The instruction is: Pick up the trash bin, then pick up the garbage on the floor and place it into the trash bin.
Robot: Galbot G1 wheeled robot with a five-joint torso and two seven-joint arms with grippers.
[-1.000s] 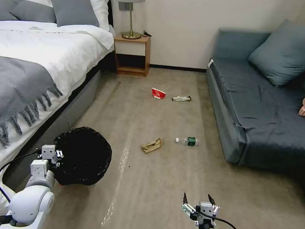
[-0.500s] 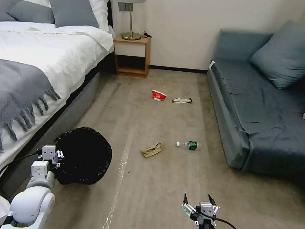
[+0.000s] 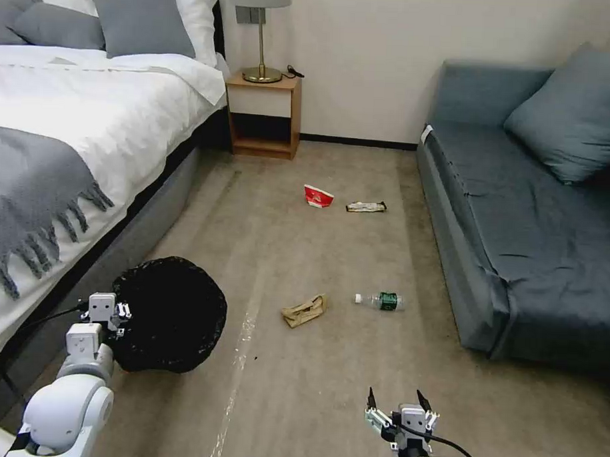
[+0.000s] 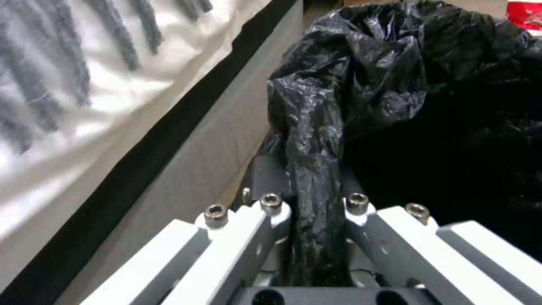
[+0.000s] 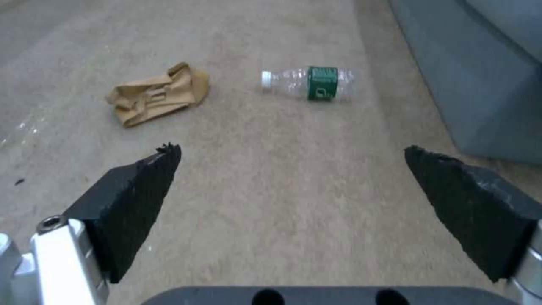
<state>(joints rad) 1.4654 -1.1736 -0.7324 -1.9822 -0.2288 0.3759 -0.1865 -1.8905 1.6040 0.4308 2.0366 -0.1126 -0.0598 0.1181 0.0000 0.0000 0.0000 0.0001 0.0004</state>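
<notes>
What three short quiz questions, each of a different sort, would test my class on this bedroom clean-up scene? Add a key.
1. True or false: the left gripper is shut on the trash bin at its black bag.
2. Which litter lies nearest the sofa? A) red-and-white cup B) bottle C) brown paper bag
3. Fill in: the right gripper is ____ and holds nothing.

Key: 1 true; 2 B; 3 open.

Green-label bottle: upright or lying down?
Lying down. The bottle rests on its side on the carpet, white cap toward the brown paper bag.
</notes>
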